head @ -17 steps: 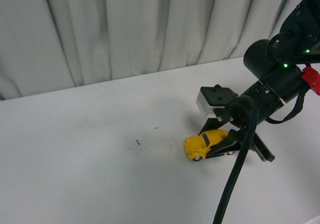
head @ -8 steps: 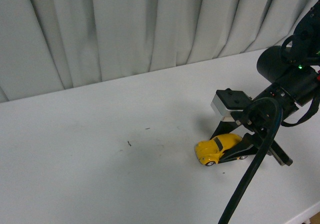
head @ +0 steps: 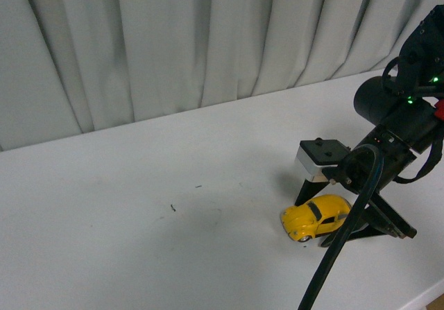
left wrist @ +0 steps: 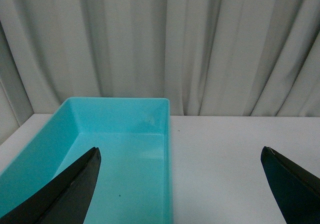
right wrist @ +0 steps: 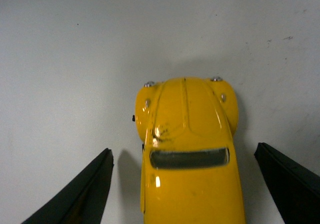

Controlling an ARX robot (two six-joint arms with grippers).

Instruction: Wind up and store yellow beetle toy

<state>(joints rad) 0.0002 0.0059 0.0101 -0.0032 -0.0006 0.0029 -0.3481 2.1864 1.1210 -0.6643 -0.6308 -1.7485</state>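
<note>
The yellow beetle toy point(head: 316, 216) stands on its wheels on the white table point(head: 139, 240), at the right of the front view. My right gripper point(head: 310, 223) is low over the table and open, one finger on each side of the car. In the right wrist view the beetle point(right wrist: 187, 149) lies between the two black fingers point(right wrist: 85, 194), with a gap on both sides. My left gripper point(left wrist: 180, 151) is open and empty. It hovers over the right-hand rim of a teal bin point(left wrist: 167, 149) and does not show in the front view.
The teal bin is empty and stands close to the grey curtain point(left wrist: 200, 43). The same curtain point(head: 173, 46) hangs behind the table's far edge. The table's front corner point(head: 423, 296) is close to the right arm. A black cable point(head: 333, 254) hangs down from that arm.
The beetle and my right gripper have moved right and nearer along the table, away from the small dark speck. The front view itself has also shifted a little.
</note>
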